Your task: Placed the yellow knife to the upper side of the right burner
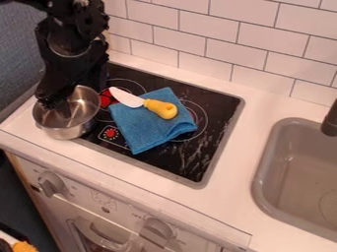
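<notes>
The yellow knife (161,109) lay flat on the blue cloth (139,129), its handle near the upper left part of the right burner (205,120) and its blade pointing toward the left burner (137,84). The cloth partly covered the right burner. The silver pot (58,122) stood at the left edge of the stove (214,142), close to the tip of the knife's blade, and the gripper (64,112) hung down into the pot's mouth. From my station I could not tell whether the gripper was wide or narrow. I judged the placement incomplete: the knife was close to its goal but lay too far left, so grasping, a short transfer rightward and toward the wall (247,59), and release remained.
</notes>
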Available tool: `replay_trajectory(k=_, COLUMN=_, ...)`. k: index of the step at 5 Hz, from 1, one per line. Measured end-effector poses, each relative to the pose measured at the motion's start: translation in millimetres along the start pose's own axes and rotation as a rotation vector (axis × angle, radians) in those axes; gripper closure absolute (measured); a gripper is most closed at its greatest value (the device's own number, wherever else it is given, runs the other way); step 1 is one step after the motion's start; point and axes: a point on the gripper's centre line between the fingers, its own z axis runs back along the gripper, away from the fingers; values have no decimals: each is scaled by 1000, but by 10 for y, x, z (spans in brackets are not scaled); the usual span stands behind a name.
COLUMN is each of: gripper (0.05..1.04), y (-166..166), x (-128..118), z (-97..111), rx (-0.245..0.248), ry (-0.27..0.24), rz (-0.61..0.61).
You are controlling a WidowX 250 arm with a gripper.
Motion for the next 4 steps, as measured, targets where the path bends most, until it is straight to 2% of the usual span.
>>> replay_trajectory(k=1, gripper=83, y=21, x=-31, z=-35, rx=14, ry=12, rz=1)
replay_trajectory(k=2, gripper=83, y=-133, x=-211, z=-42, rx=-9, ry=55, rz=-22)
replay_trajectory(k=3, gripper=83, y=-393, x=-321, z=-51, rx=-54, ry=66, rz=-42)
replay_trajectory(k=4, gripper=83, y=-615, x=-476, z=-95, rx=-78, ry=106, rz=-70)
